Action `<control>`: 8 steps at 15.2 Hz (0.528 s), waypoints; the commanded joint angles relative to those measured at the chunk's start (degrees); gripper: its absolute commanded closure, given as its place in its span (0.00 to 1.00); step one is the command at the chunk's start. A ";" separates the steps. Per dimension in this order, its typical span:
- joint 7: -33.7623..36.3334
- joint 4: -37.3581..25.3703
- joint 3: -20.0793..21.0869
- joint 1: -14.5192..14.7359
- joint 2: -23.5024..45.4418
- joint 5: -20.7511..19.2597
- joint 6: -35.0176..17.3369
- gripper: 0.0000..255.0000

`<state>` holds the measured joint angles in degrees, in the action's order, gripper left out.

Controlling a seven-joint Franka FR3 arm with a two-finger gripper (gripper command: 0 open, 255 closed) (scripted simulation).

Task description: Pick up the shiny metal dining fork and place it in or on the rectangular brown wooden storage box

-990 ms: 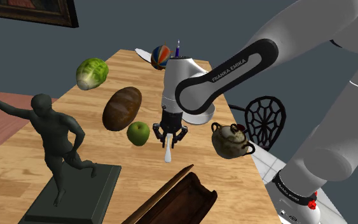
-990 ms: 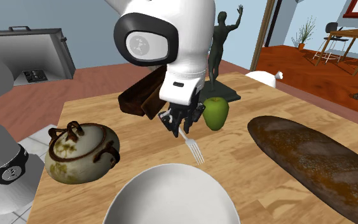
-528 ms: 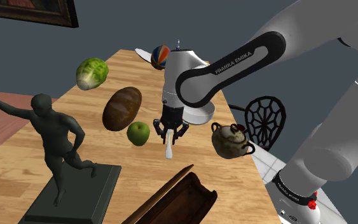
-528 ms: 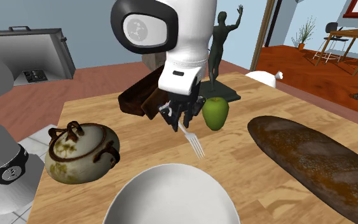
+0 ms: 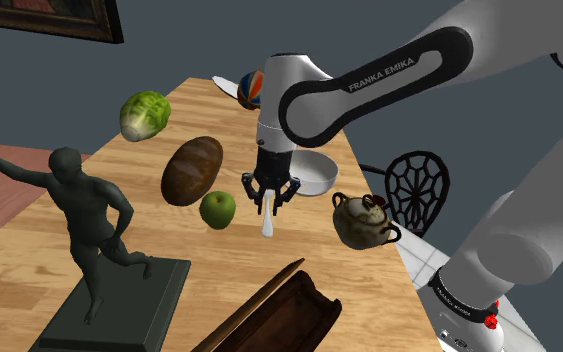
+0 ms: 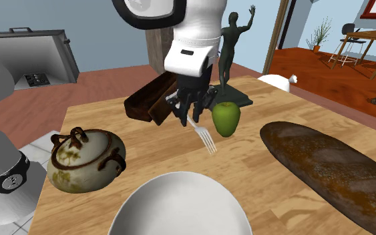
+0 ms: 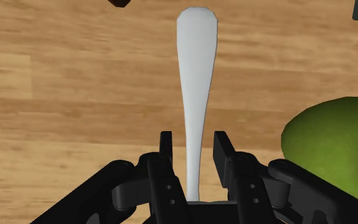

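Observation:
My black gripper (image 5: pixel 268 198) hangs above the middle of the wooden table (image 5: pixel 159 250), shut on a pale metal fork (image 5: pixel 266 217). In the second exterior view the fork (image 6: pixel 205 137) slants down from the gripper (image 6: pixel 192 119), tines lowest and off the tabletop. Along the gripper, the fork's handle (image 7: pixel 194 76) runs out from between the two fingers (image 7: pixel 166 147), over bare wood. The dark brown wooden box (image 5: pixel 289 310) lies at the table's near end in the shoulder view, below the gripper, and behind the hand (image 6: pixel 143 103) in the second exterior view.
A green apple (image 5: pixel 218 209) sits just beside the gripper, with a brown loaf (image 5: pixel 191 170) beyond it. A white bowl (image 5: pixel 314 175) and a lidded pot (image 5: pixel 364 220) stand on the other side. A dark statue (image 5: pixel 89 230) stands near the box, and a cabbage (image 5: pixel 145 115) and a ball (image 5: pixel 251 88) lie at the far end.
The gripper has risen with the fork clasped in it, lifting the fork higher above the table. Nothing else has moved.

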<state>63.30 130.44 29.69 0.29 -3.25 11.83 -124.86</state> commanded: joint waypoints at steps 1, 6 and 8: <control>-0.16 -0.60 -0.12 -0.02 -1.07 0.41 1.62 1.00; -0.30 -2.71 -0.49 -0.11 -3.11 0.98 5.62 1.00; -0.32 -3.64 -0.65 -0.15 -3.82 1.15 7.21 1.00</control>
<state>62.90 127.43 29.09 0.17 -7.00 13.03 -118.36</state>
